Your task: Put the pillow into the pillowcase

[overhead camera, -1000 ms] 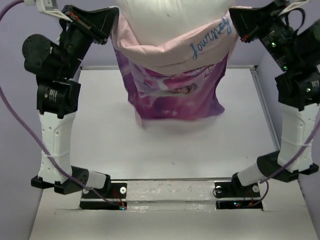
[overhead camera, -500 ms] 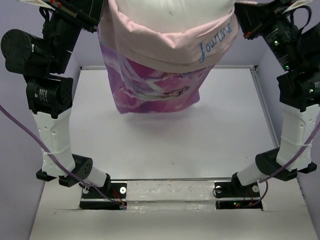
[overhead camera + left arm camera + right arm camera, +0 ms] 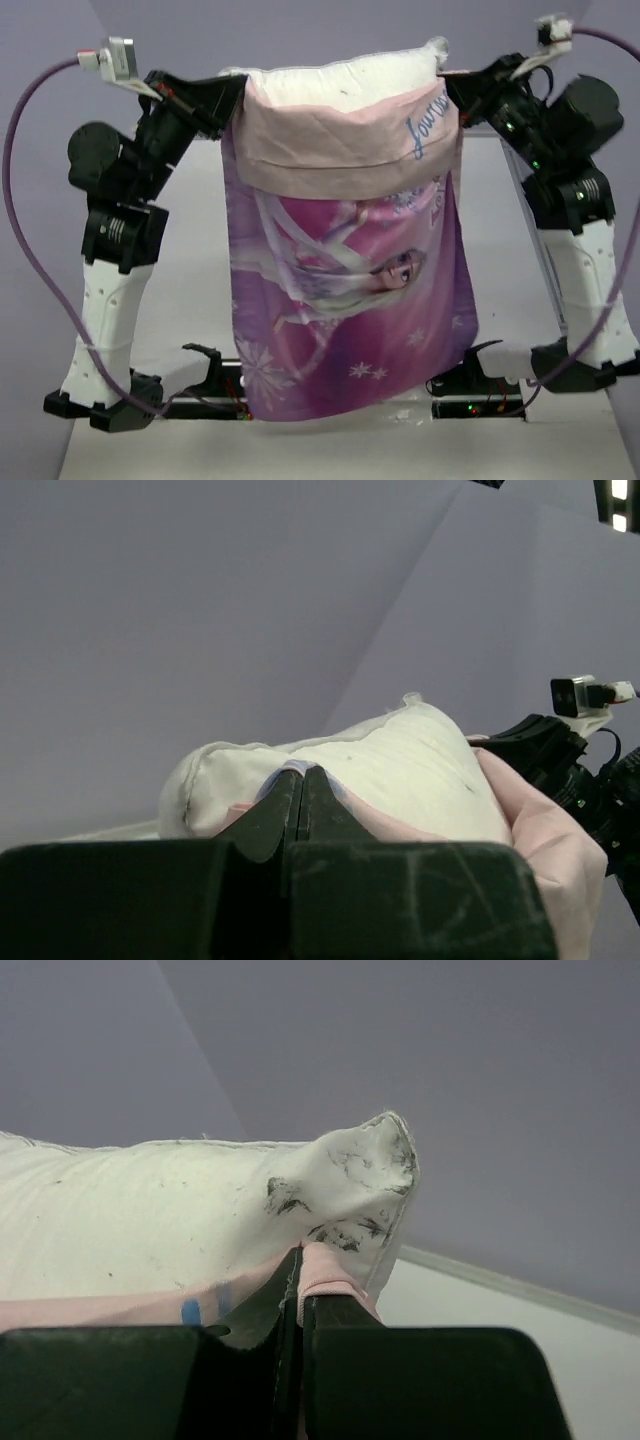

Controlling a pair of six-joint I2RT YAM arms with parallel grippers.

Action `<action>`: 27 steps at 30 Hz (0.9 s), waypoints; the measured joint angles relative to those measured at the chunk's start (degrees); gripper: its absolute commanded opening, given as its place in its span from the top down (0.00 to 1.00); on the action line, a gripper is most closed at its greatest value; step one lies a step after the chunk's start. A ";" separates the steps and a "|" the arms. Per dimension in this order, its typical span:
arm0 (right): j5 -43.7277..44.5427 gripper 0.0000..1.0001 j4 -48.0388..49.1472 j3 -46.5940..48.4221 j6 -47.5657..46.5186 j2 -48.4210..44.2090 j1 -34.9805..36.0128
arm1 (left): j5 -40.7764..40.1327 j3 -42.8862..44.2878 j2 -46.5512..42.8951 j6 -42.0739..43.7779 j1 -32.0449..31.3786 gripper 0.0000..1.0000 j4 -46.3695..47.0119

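The pillowcase (image 3: 350,300) hangs in the air between both arms, purple princess print facing the camera, its pale pink rim folded down at the top. The white pillow (image 3: 340,82) stands inside it, its top edge poking out above the rim. My left gripper (image 3: 232,88) is shut on the pillowcase's upper left corner; its wrist view shows the shut gripper (image 3: 302,776) pinching pink fabric (image 3: 540,830) against the pillow (image 3: 400,770). My right gripper (image 3: 452,85) is shut on the upper right corner; its wrist view shows the gripper (image 3: 300,1252) on pink cloth (image 3: 325,1275) below the smudged pillow corner (image 3: 340,1180).
The white table (image 3: 190,290) lies below, with a raised rim at the right (image 3: 530,240). The pillowcase's lower edge hangs in front of the arm bases (image 3: 480,385). Purple cables (image 3: 30,200) loop outside each arm.
Both arms have swung the pillowcase and pillow down. The case now hangs full length, and more of the pillow sits inside it.
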 measured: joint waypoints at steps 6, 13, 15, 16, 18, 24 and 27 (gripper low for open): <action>-0.02 1.00 -8.02 34.16 -1.05 20.02 -0.26 | -1.84 32.46 19.37 1.22 0.63 1.00 -3.50; -2.69 1.00 1.62 5.97 0.17 -1.92 0.07 | -3.48 1.64 -2.01 1.46 0.61 1.00 5.53; -1.99 1.00 0.83 9.70 -0.17 1.31 0.04 | -2.86 8.52 2.10 1.86 0.55 1.00 1.05; -1.53 1.00 -3.23 20.61 -0.39 7.43 -0.04 | -2.47 19.26 7.82 2.29 0.48 1.00 -2.60; -0.81 1.00 -4.44 35.67 -0.81 17.03 -0.11 | -2.69 32.52 16.17 2.56 0.48 1.00 -3.78; 0.98 1.00 2.47 13.88 -0.87 3.58 -0.35 | -4.04 70.07 34.21 5.01 -1.27 1.00 -24.61; 1.20 1.00 6.75 -3.52 -0.37 -6.54 -0.31 | -7.72 76.63 36.54 8.81 -7.82 1.00 -36.17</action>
